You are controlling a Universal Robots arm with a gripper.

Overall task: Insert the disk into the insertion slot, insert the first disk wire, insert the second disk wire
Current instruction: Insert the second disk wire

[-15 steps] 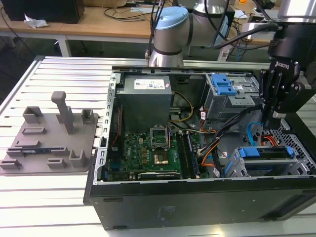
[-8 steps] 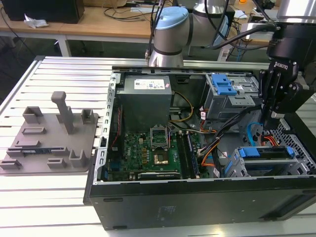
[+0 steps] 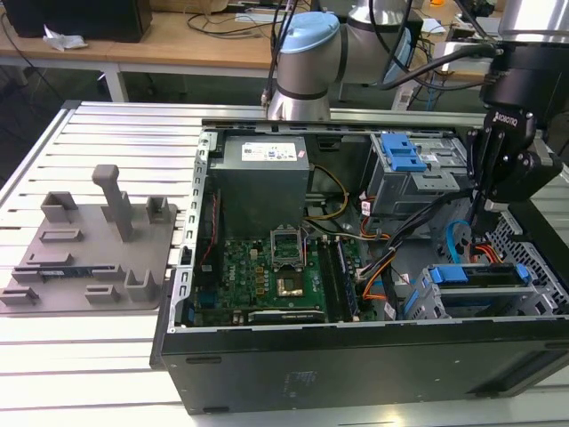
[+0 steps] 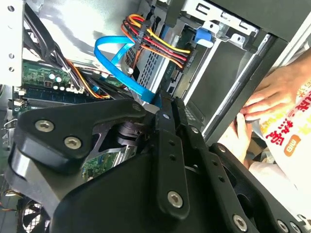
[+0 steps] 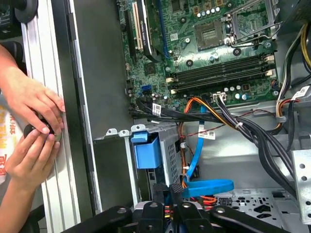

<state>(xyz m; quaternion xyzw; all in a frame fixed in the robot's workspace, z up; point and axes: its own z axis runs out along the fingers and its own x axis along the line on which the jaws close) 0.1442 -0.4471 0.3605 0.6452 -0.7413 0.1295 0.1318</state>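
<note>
The open case (image 3: 356, 374) lies on the slatted worktop (image 3: 107, 356), toward the worktop's edge on the exterior view's right. The disk (image 3: 484, 276), in its blue carrier, sits in the slot (image 3: 427, 298) at the case corner nearest the camera on the exterior view's right, with its blue frame along the top of the bay. The gripper (image 3: 480, 218) hangs over the case just behind the slot, fingers pointing down. In the second wrist view the fingers (image 4: 165, 141) stand pressed close together, and the flat blue wire (image 4: 114, 60) runs down to their tips; whether they pinch the wire or its plug cannot be told. The same wire (image 5: 206, 187) loops just ahead of the fingertips in the first wrist view, beside a bundle of red, yellow and black leads (image 4: 160, 46). The cage (image 3: 413, 173) with the blue latch stands at the far wall of the case. The motherboard (image 3: 276, 276) covers part of the case floor. Two hands (image 5: 31, 126) rest on the worktop rail outside the case wall. A grey fixture plate (image 3: 89, 253) lies on the worktop toward the exterior view's left.
</note>
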